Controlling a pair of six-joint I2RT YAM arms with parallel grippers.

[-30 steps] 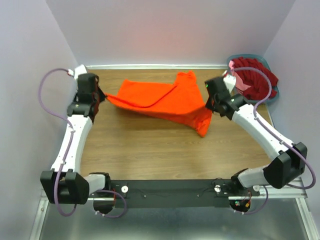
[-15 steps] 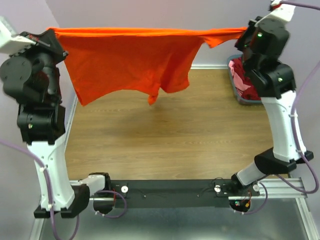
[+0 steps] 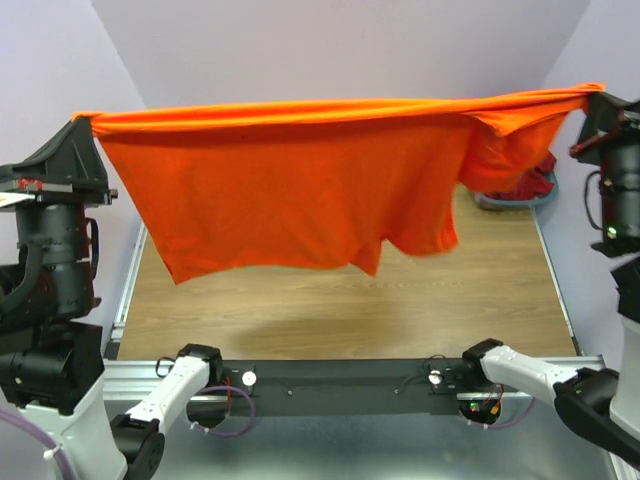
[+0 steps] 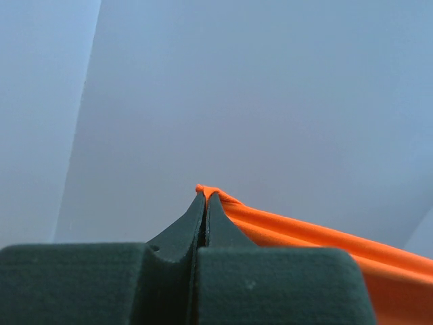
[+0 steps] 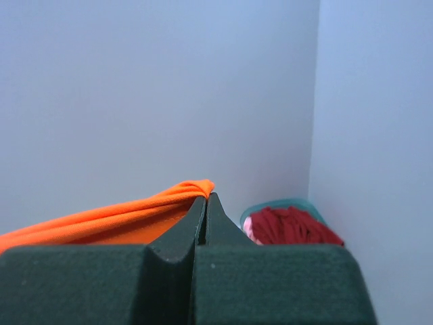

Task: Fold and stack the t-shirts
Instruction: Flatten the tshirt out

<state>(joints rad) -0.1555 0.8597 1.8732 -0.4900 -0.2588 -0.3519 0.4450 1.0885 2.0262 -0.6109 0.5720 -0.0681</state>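
The bright orange t-shirt (image 3: 300,190) hangs stretched in the air between my two grippers, high above the table. My left gripper (image 3: 84,120) is shut on its left corner, seen pinched at the fingertips in the left wrist view (image 4: 206,195). My right gripper (image 3: 596,93) is shut on its right corner, also seen in the right wrist view (image 5: 205,197). The shirt's lower hem and a sleeve dangle over the wood. The dark red t-shirt (image 5: 291,227) and a bit of the pink one (image 5: 247,229) lie in the basket.
The grey-blue basket (image 3: 520,198) stands at the table's far right corner, mostly hidden behind the orange shirt; its rim shows in the right wrist view (image 5: 281,203). The wooden table top (image 3: 330,310) lies below. Purple walls close in on three sides.
Both arms lifted the orange shirt off the table and raised it high. Since half a second ago they moved wider apart and nearer the camera, so the shirt hangs spread flatter.
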